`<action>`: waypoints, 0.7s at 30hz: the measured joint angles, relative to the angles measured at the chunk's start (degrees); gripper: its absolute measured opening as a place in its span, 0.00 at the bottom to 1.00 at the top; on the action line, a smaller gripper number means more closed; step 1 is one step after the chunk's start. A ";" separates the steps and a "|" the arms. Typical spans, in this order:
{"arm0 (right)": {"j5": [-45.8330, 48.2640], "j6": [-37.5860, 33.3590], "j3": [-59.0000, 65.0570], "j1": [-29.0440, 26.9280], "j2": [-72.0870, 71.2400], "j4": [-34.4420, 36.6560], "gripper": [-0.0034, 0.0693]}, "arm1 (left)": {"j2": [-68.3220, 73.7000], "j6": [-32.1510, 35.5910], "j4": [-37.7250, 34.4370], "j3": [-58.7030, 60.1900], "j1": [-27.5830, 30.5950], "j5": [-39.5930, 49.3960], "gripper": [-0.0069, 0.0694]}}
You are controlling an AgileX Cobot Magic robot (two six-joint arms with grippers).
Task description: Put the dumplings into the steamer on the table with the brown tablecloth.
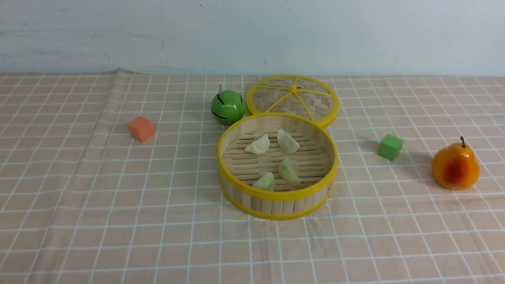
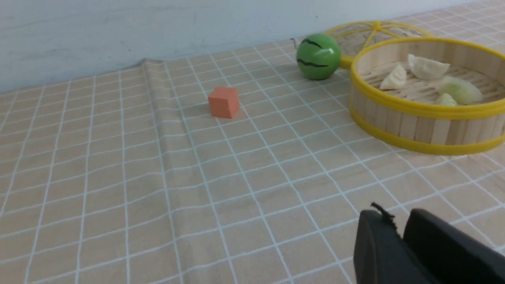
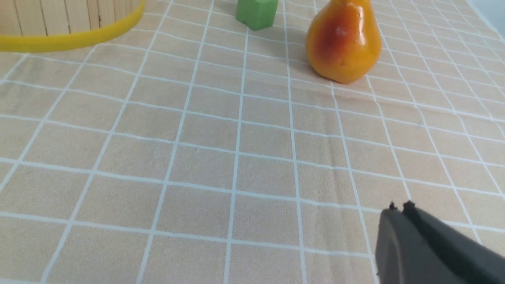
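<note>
From the front, the steamer [image 1: 278, 197] sat in the middle of the brown tablecloth [image 1: 98, 221], and all four dumplings [image 1: 257, 145] lay on its slatted floor: two cream ones toward the back, two pale green ones nearer the front rim. The lid [image 1: 292, 98] lay flat behind it, touching the rim, with a green striped ball [image 1: 228, 107] just beside. An orange cube [image 1: 141, 128] lay off to the left, a green cube [image 1: 389, 147] and a pear [image 1: 455, 166] to the right. Neither arm showed in this view.

In the left wrist view, the left gripper [image 2: 402, 232] hung high over bare cloth, well apart from the steamer, its jaws a narrow slit with nothing between them.

In the right wrist view, the right gripper [image 3: 399, 209] was pressed shut and empty, the pear and green cube ahead of it.

To my eye the job looked done (nothing left on the cloth to fetch). The remaining risk was a careless arm snagging a crease and dragging the steamer, or knocking the pear over.
</note>
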 joint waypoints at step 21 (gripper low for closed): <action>0.00 0.00 0.00 0.00 0.00 0.04 0.06 | 0.05 11.31 -22.90 12.64 16.02 -4.83 0.07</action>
